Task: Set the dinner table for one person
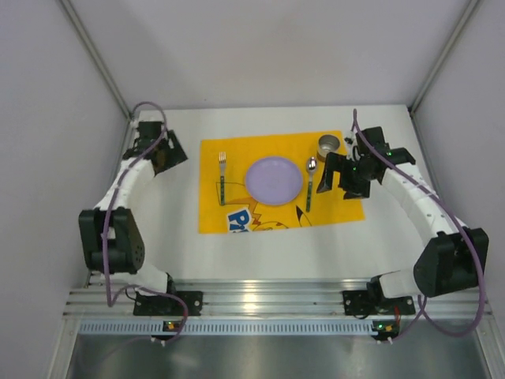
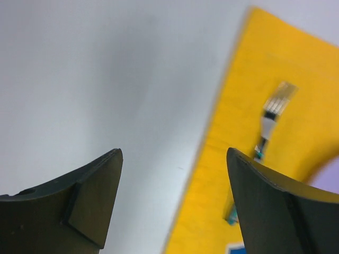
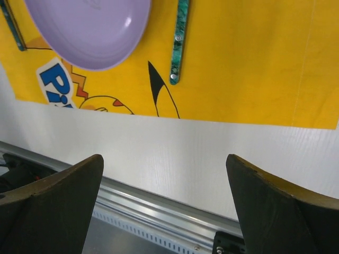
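The white dinner table [image 1: 268,249] bears a yellow cartoon mat [image 1: 237,213]. On the mat lie a lilac plate [image 1: 274,180], a fork [image 1: 222,177] to its left with a green handle, a spoon [image 1: 310,183] to its right, and a metal cup [image 1: 328,146] at the far right corner. My left gripper [image 1: 175,155] is open and empty, left of the mat; the fork [image 2: 270,119] shows ahead of it. My right gripper [image 1: 330,178] is open and empty, above the mat's right part; its view shows the plate [image 3: 90,32] and spoon handle [image 3: 179,42].
Grey walls enclose the table on the left, far and right sides. A metal rail [image 1: 268,304] with the arm bases runs along the near edge; it also shows in the right wrist view [image 3: 159,211].
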